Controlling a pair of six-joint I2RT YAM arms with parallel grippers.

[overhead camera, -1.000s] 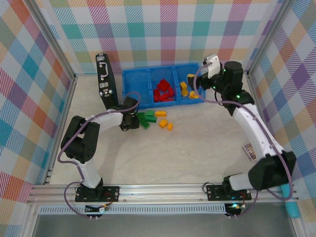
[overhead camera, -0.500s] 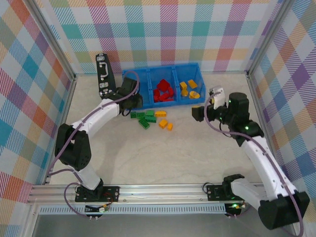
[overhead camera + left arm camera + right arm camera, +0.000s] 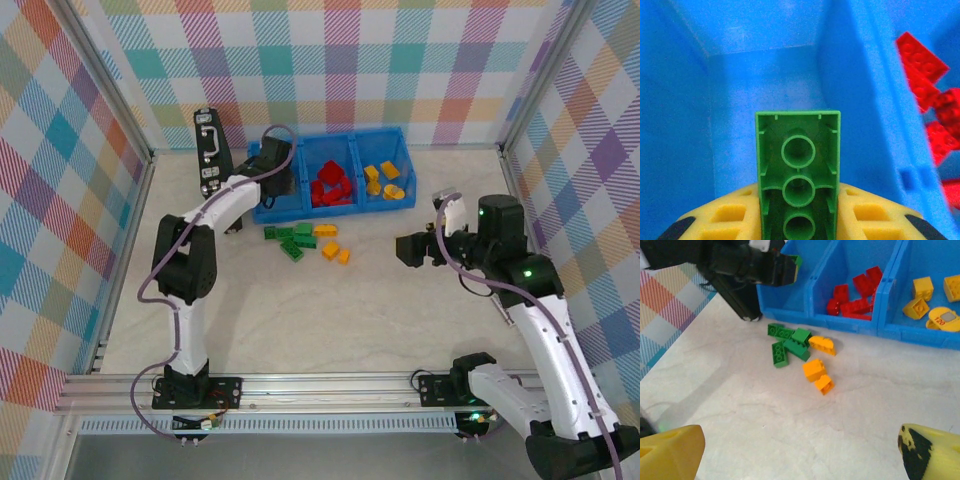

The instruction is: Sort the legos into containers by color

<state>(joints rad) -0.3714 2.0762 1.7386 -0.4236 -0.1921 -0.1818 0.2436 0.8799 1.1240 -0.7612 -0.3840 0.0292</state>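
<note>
Right wrist view: right hand [image 3: 800, 454] spread wide, empty, above tabletop [image 3: 740, 405]. Beyond, green and orange legos [image 3: 814, 369] clustered loose: likely light, rigid, slick; pinch across flat side walls. Farther, left hand [image 3: 780, 269] pinches green brick [image 3: 798, 165] over left compartment of containers [image 3: 840, 324].

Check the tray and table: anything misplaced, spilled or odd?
Nothing stands out. In the blue tray, red legos lie in the middle compartment and yellow ones in the right, unmixed. The left gripper holds a green brick above the left compartment. The loose green bricks and orange bricks on the table are simply unsorted.
</note>
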